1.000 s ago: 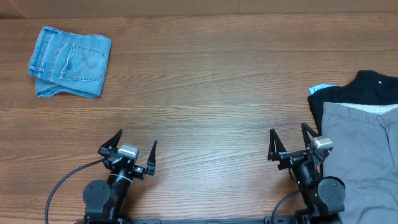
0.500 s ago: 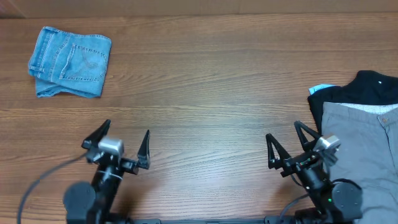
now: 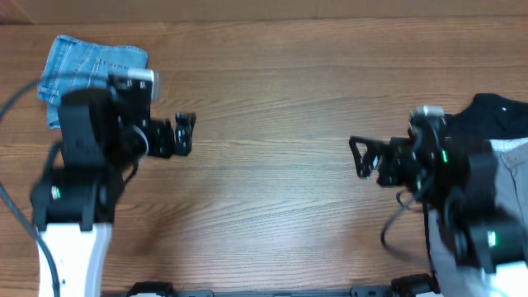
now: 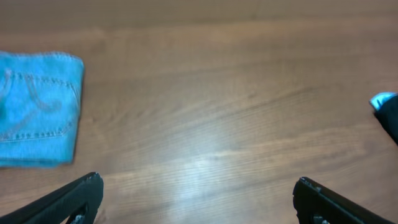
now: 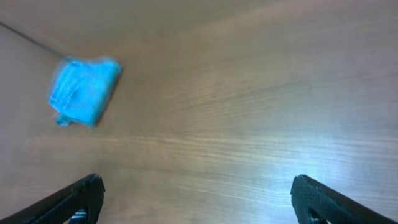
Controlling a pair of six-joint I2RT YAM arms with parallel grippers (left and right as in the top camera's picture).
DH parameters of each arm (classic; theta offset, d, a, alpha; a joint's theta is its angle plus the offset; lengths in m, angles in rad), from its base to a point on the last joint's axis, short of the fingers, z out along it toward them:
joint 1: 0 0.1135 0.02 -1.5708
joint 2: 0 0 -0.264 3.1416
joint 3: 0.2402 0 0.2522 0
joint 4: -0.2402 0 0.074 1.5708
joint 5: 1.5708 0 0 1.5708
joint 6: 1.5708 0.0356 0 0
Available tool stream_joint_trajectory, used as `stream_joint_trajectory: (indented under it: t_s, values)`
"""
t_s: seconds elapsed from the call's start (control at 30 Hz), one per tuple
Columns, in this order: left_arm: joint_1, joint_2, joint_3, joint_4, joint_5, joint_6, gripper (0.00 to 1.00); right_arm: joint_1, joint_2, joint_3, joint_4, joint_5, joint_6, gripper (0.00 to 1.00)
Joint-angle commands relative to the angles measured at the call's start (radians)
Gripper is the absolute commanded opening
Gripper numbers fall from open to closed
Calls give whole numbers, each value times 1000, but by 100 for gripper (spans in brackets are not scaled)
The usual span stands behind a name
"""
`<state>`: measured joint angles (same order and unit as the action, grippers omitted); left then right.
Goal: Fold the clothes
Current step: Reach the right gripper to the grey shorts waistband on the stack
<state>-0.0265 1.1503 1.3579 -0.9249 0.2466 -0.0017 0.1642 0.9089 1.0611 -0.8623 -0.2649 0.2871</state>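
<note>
Okay, I'm seeing both arms hanging above the table [image 3: 272, 74], a brown wood-grain surface with glare showing in both wrist views. The left gripper [image 3: 186, 134] is standing fully spread and gripping nothing. The right gripper [image 3: 356, 157] is likewise wide apart and empty. The shorts [image 3: 513, 155] are lying at the table's right edge, mostly hidden under the right arm and touching a black garment [image 3: 499, 111] just beyond them. A folded denim garment [image 3: 82, 62] is sitting at the far left, partly covered by the left arm. Both arms are blurring in the overhead view.
</note>
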Motion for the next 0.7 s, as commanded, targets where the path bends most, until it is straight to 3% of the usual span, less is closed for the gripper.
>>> stream_joint_trajectory:
  t_s: [0.0, 0.23, 0.33, 0.53, 0.67]
  values:
    - [-7, 104, 152, -83, 16, -21, 100, -3, 182, 170, -102, 1, -6, 100]
    - [-7, 206, 190, -128, 19, -26, 100, -5, 483, 259, -137, -26, 0, 100]
    - [-7, 226, 190, -147, 24, -25, 100, -44, 551, 259, -135, 46, 85, 100]
    - [-7, 235, 190, -152, 38, -26, 100, -278, 647, 259, -98, 122, 209, 100]
    - [-7, 235, 190, -151, 38, -25, 100, -438, 702, 259, -74, 127, 215, 96]
